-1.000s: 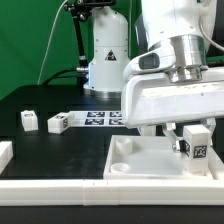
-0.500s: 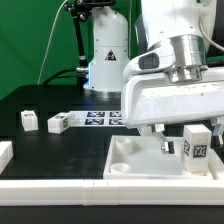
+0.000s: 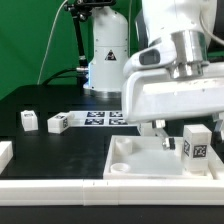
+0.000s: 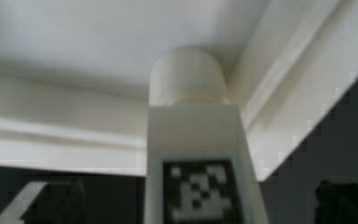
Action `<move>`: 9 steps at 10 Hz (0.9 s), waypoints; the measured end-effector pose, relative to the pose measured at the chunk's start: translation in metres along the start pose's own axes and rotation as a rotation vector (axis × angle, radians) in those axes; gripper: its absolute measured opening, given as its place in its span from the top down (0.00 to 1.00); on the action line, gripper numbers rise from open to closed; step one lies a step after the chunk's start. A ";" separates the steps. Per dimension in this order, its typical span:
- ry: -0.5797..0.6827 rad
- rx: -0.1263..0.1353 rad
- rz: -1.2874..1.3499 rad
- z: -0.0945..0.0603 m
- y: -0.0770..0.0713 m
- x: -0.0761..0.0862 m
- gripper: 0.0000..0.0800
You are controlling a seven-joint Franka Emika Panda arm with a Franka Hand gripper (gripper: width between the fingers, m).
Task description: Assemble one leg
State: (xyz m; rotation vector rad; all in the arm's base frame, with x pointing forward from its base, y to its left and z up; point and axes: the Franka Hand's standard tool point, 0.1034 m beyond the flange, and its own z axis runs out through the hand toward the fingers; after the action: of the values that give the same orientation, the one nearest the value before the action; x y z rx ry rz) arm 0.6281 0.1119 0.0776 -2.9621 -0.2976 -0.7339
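Arm comes down over the exterior view's right side, wrist tilted, above the tray (image 3: 118, 158). Gripper (image 4: 190, 197) points down at a slant into it. In the wrist view I see the fingers (image 4: 30, 205) spread wide, one on either side of the leg (image 3: 197, 143), neither touching it. Leg stands upright inside the tray, toward the exterior view's right, tag facing that camera.
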 end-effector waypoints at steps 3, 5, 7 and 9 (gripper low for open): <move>-0.044 0.016 -0.001 -0.003 -0.003 0.000 0.19; -0.183 0.058 0.023 -0.002 -0.012 -0.011 0.19; -0.360 0.105 0.036 -0.005 -0.019 -0.009 0.19; -0.479 0.117 0.045 -0.006 -0.005 -0.014 0.19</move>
State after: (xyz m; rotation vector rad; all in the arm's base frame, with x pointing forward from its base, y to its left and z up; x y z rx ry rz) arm 0.6117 0.1139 0.0765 -2.9784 -0.2866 0.0097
